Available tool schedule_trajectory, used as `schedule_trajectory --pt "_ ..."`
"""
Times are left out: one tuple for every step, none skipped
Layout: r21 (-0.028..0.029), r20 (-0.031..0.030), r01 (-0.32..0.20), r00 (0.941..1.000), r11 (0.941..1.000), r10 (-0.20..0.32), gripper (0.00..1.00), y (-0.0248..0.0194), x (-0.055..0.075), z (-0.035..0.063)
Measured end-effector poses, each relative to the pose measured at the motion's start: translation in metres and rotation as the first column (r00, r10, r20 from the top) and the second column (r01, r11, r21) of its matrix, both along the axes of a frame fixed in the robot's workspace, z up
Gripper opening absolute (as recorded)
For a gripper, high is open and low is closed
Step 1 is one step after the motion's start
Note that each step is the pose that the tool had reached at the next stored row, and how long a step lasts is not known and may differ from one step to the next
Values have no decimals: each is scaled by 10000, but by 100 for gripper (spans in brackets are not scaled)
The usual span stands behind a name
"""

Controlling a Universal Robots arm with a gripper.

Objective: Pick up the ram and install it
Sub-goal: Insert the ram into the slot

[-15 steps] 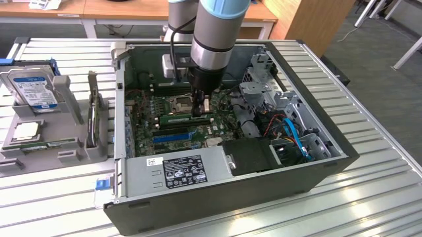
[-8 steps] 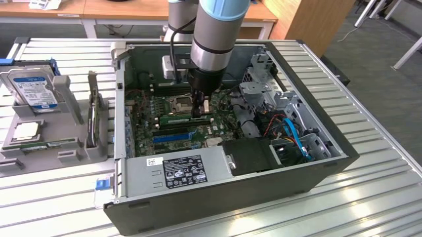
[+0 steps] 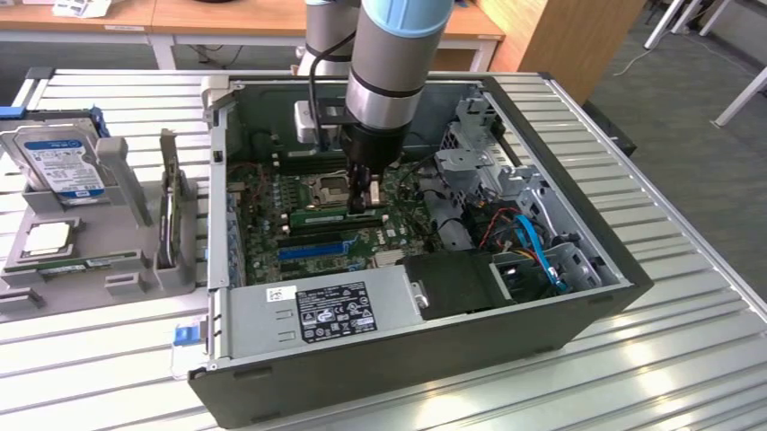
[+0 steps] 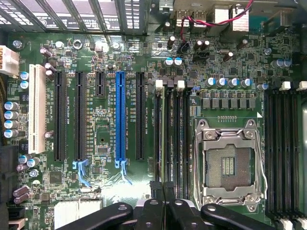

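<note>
Edgewise, ram (image 3: 321, 216) parallel to empty slots (image 4: 176, 139)

surface: silver ribbed-metal slatted tabletop (image 3: 671, 359), bright glare patches on its slats | floor: grey carpet (image 3: 683, 126), exterior view's right | furniture: pale wooden desks on white frames (image 3: 215, 16) along far side; tan wooden cabinet panel (image 3: 576, 36); slanted white furniture legs (image 3: 745, 90)
</note>
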State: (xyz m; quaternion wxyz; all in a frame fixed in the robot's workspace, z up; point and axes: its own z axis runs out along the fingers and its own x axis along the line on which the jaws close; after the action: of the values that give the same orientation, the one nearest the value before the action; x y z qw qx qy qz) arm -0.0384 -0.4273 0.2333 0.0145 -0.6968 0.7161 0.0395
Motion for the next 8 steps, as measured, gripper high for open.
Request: schedule_trajectory --pt "0 1 -4 10000 10000 4 11 0 0 0" --pt "0 0 -13 10000 10000 13 11 0 0 0" --pt "-1 0 -23 10000 10000 23 11 0 0 0" --pt "0 0 -33 10000 10000 33 11 0 0 0" --pt "-1 0 -41 10000 10000 41 11 0 0 0" --pt "-1 0 -43 10000 10000 43 11 0 0 0" --pt "-1 0 -45 10000 10000 45 11 0 0 0" --pt "-1 0 -51 10000 10000 51 11 0 0 0"
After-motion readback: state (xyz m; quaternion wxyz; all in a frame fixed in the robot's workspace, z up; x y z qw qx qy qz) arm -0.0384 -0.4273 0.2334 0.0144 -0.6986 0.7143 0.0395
